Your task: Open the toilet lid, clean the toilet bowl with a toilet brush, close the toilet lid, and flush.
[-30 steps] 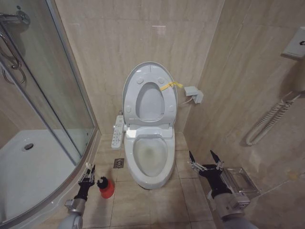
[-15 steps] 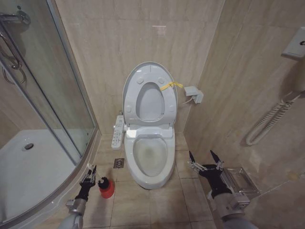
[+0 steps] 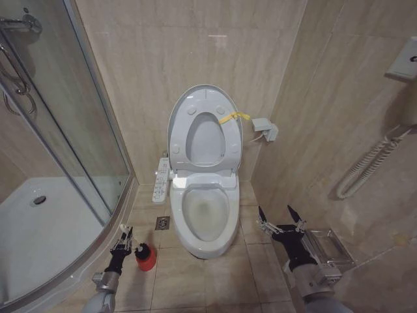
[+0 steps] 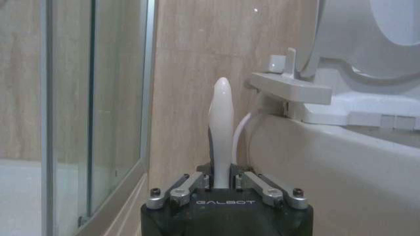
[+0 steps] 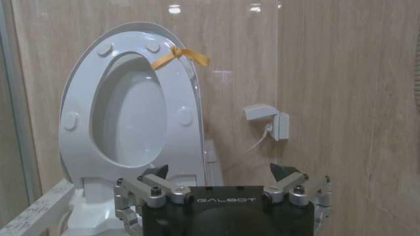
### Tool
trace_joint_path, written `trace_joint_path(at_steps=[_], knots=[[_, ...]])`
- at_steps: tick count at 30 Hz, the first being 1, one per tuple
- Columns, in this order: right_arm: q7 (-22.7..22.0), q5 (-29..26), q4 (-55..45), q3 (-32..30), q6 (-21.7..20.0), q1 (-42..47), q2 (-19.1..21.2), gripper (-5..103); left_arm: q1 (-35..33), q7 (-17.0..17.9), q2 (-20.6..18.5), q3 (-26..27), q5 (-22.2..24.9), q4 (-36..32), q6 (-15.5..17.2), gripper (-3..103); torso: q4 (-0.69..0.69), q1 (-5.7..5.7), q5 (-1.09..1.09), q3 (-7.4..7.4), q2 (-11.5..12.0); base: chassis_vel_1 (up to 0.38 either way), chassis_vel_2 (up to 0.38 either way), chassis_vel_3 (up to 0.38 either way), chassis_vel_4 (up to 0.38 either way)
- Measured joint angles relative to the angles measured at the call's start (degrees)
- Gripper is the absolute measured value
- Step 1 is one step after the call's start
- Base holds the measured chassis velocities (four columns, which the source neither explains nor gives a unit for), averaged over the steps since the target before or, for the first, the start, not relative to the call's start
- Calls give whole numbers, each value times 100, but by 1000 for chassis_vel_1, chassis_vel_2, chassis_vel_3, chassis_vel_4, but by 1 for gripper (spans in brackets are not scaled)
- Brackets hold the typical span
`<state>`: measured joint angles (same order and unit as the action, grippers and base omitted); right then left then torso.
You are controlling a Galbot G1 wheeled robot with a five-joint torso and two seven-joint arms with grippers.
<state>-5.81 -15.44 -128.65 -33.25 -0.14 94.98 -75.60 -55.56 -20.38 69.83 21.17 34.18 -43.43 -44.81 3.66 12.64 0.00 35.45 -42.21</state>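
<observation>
Slim white toilet brush (image 4: 221, 132), black bristle head

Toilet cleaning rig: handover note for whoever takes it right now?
Left gripper: shut on the toilet brush handle, low by the red holder cup.
Right gripper: open, empty, right of the toilet bowl.
Toilet lid: already up, yellow strap on its edge.
Left: return the brush, close the lid, flush.
</observation>
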Motion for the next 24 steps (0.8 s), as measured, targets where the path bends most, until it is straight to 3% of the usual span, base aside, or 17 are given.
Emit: trace_joint_path(at_steps=[24], knots=[[0, 0, 0, 0, 0, 0, 0, 100, 152, -160, 100, 0, -170, 587, -90, 17, -1, 0, 0, 0, 0, 0, 0, 0, 0]])
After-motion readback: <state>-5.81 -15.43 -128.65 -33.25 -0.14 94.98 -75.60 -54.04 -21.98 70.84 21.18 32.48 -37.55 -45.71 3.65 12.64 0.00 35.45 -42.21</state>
